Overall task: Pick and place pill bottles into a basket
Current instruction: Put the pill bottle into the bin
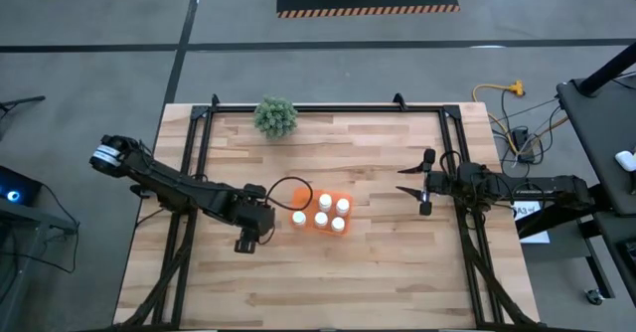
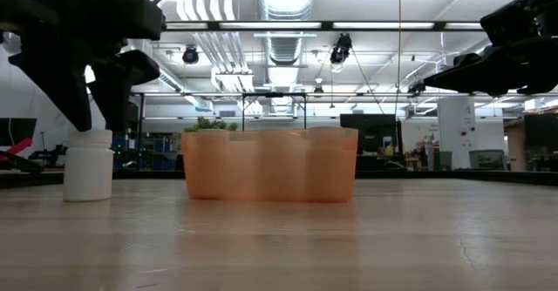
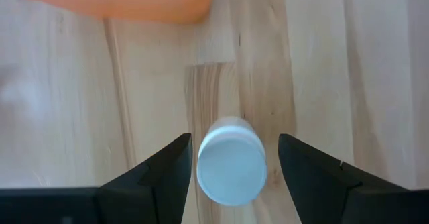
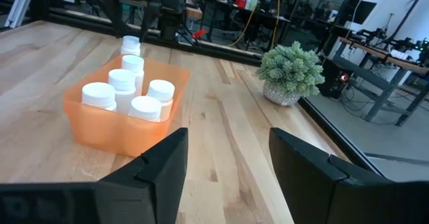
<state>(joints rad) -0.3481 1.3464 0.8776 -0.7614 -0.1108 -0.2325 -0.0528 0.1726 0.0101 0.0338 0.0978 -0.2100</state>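
Observation:
The orange basket (image 1: 332,193) stands at mid-table and holds several white-capped pill bottles (image 4: 122,81). One more pill bottle (image 3: 231,169) stands upright on the wood to the basket's left; it also shows in the low view (image 2: 87,165). My left gripper (image 3: 234,142) is open and points down over this bottle, with one finger on each side of the cap and a gap at each. In the high view, my left gripper (image 1: 248,235) hides the bottle. My right gripper (image 1: 422,188) hovers open and empty, to the right of the basket.
A small green potted plant (image 1: 275,116) stands near the table's far edge. Black frame rails (image 1: 194,163) run along the table's left and right sides. Bare wood lies between the basket and the near edge.

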